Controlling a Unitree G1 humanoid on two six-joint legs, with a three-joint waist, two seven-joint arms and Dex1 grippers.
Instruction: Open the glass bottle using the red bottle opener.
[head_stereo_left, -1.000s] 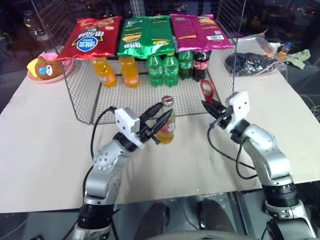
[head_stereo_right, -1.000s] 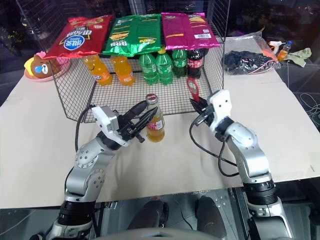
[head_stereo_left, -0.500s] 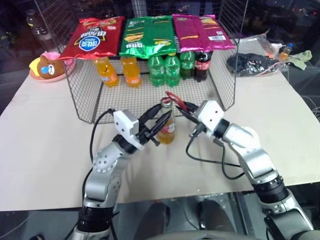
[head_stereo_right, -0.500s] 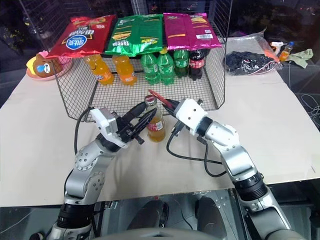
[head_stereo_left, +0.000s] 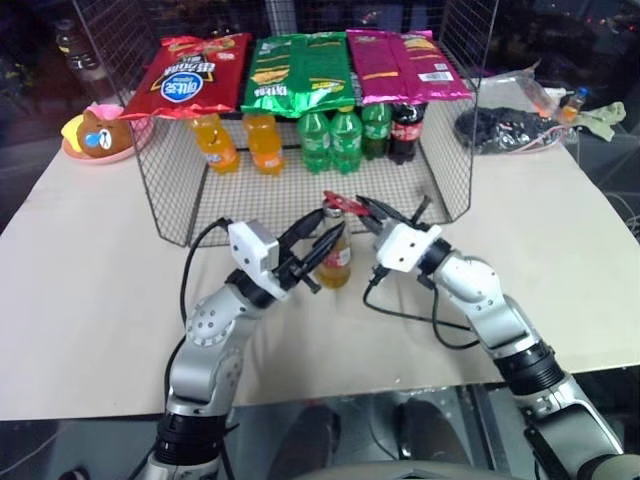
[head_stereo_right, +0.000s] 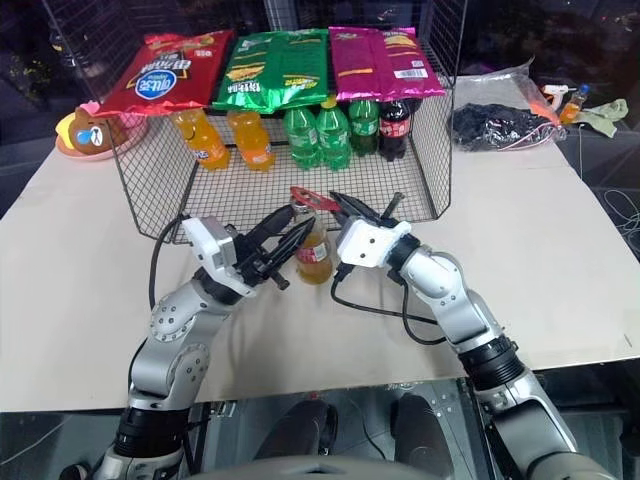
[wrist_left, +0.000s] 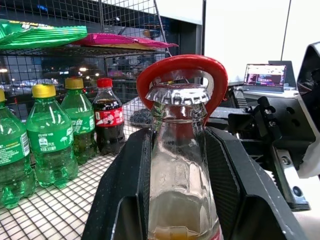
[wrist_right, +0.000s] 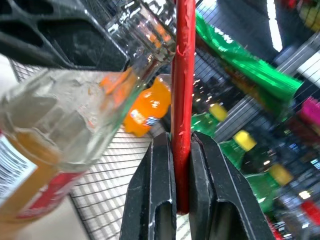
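Note:
The glass bottle (head_stereo_left: 336, 258) of orange drink stands on the table in front of the wire rack. My left gripper (head_stereo_left: 330, 226) is shut on the glass bottle, one black finger (wrist_left: 131, 175) on each side of its neck. The silver crown cap (wrist_left: 178, 94) sits just outside the oval loop of the red bottle opener (wrist_left: 182, 66). My right gripper (head_stereo_left: 367, 213) comes in from the right and is shut on the red bottle opener (wrist_right: 183, 100), whose slim handle runs edge-on between its fingers (wrist_right: 161, 190). The loop (head_stereo_right: 309, 196) is close beside the bottle's top.
Behind the bottle stands a wire rack (head_stereo_left: 165, 190) with snack bags (head_stereo_left: 300, 70) on top. Inside it are orange plastic bottles (head_stereo_left: 215, 145), green soda bottles (head_stereo_left: 330, 140) and a cola bottle (head_stereo_left: 404, 130). A bear toy on a pink plate (head_stereo_left: 95, 135) sits back left, a dark bag (head_stereo_left: 505, 128) back right.
My right gripper has swung left and rolled over with the red opener. Its loop went from upright beside the rack to close beside the bottle's cap. The left gripper and the bottle stayed put.

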